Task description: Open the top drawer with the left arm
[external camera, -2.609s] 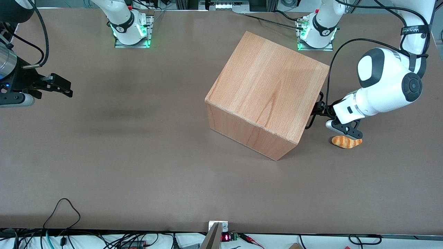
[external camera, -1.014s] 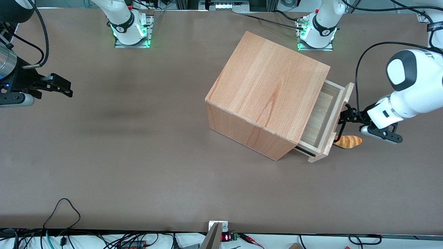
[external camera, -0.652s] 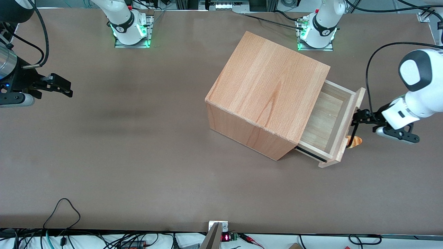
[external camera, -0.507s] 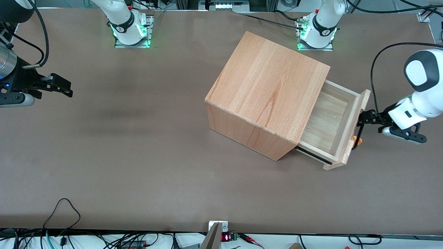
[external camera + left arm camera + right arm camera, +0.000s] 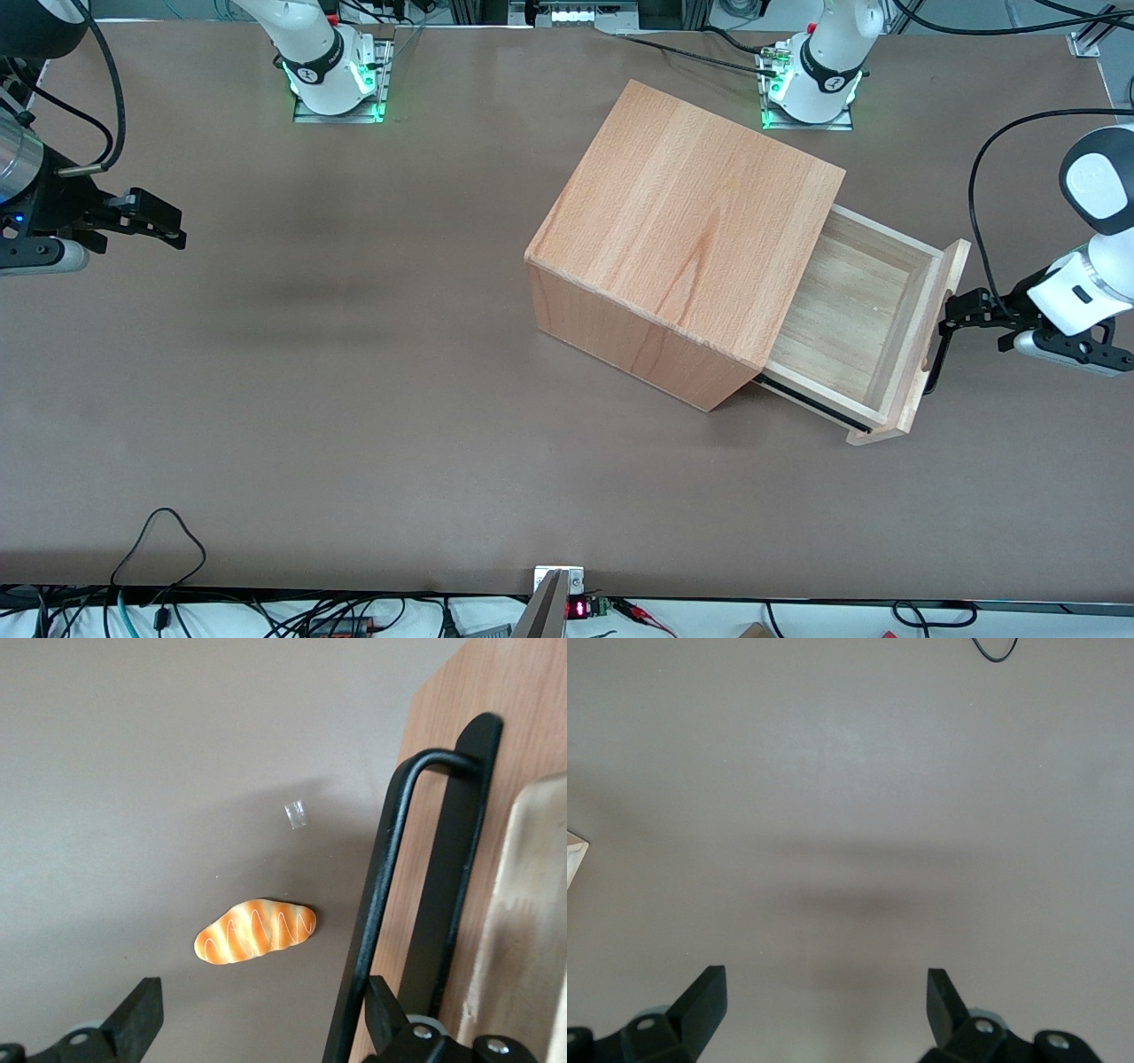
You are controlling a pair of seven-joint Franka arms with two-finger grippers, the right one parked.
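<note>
The top drawer [image 5: 850,310] stands pulled well out of the wooden cube cabinet [image 5: 691,213], its pale inside showing bare. Its front panel [image 5: 932,332] carries the long black bar handle [image 5: 935,354]. My left arm's gripper [image 5: 955,312] is at the handle, in front of the drawer. In the left wrist view the gripper [image 5: 257,1028] is open: the handle bar [image 5: 381,895] runs between the fingers, close against one finger [image 5: 383,1014], and the other finger [image 5: 137,1019] stands far off it. The drawer front [image 5: 523,735] shows as wood.
An orange toy croissant [image 5: 255,931] lies on the brown table [image 5: 354,399] under the gripper, close to the drawer front; in the front view it is hidden. A small clear scrap [image 5: 296,814] lies near it. Arm bases [image 5: 811,84] stand at the table's edge farthest from the front camera.
The drawer has slid steadily farther out of the cabinet toward the working arm's end, with my gripper moving along at the handle. The drawer front now covers the croissant in the front view.
</note>
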